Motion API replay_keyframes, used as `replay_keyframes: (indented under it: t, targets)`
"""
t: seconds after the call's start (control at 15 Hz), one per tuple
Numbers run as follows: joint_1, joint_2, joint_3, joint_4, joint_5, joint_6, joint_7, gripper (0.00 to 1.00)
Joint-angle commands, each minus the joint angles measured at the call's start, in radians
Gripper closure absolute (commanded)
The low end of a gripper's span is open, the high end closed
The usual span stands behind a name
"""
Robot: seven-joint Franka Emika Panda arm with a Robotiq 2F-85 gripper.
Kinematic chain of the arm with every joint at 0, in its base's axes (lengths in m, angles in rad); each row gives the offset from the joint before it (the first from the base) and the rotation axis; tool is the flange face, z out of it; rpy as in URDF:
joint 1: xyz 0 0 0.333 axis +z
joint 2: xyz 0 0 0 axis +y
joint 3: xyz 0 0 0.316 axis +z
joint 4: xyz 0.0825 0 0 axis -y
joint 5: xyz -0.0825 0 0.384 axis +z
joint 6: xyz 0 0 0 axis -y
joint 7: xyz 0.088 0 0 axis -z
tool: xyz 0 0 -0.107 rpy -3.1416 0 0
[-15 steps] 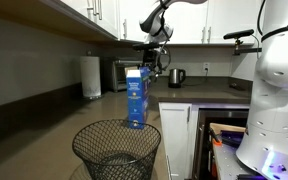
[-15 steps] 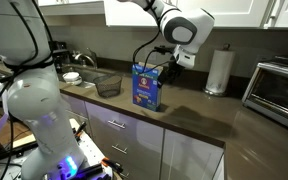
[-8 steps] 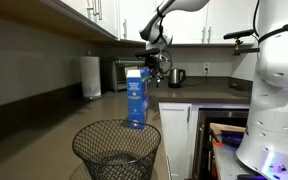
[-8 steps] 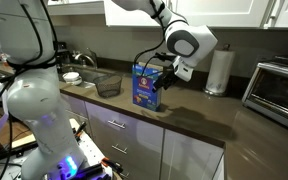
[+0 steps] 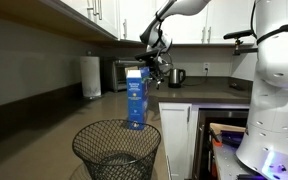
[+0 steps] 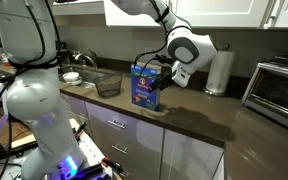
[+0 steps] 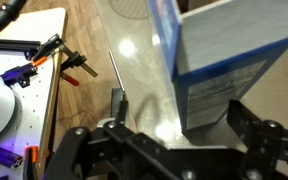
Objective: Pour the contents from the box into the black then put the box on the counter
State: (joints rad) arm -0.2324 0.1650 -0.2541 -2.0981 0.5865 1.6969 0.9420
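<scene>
The blue box point(image 5: 135, 98) point(image 6: 144, 87) stands upright on the dark counter point(image 5: 102, 112) point(image 6: 198, 121), close to its front edge. My gripper point(image 5: 156, 66) point(image 6: 165, 77) hangs open beside the box's upper part. In the wrist view the box point(image 7: 222, 58) stands in the gap of my gripper point(image 7: 179, 103). The left finger point(image 7: 118, 103) is clear of it and the right finger point(image 7: 250, 120) is close. The black mesh bin point(image 5: 117, 150) point(image 6: 107, 85) stands apart from the box. The contents are hidden.
A paper towel roll point(image 5: 90, 75) point(image 6: 220, 70), a toaster oven point(image 5: 119, 72) point(image 6: 280, 90) and a kettle point(image 5: 176, 76) stand along the counter. Upper cabinets point(image 5: 94, 15) hang over it. A white robot body point(image 5: 274, 90) point(image 6: 34, 100) fills the near side. Below lies the robot's table with clamps point(image 7: 54, 60).
My gripper has come down and closer to the box's upper part, staying open. The box and the bin have not moved.
</scene>
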Motion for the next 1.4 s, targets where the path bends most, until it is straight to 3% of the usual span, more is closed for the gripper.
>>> replay_keyframes:
  t: [0.0, 0.67, 1.0, 1.33]
  targets:
    - [-0.001, 0.001, 0.0, 0.002, -0.001, -0.002, 0.0, 0.0]
    - [0.045, 0.135, 0.049, 0.018, 0.037, 0.078, -0.015, 0.0]
    - [0.03, 0.169, 0.053, 0.049, 0.069, 0.125, -0.065, 0.0]
    - [-0.009, 0.218, 0.053, 0.122, 0.105, 0.004, -0.149, 0.0]
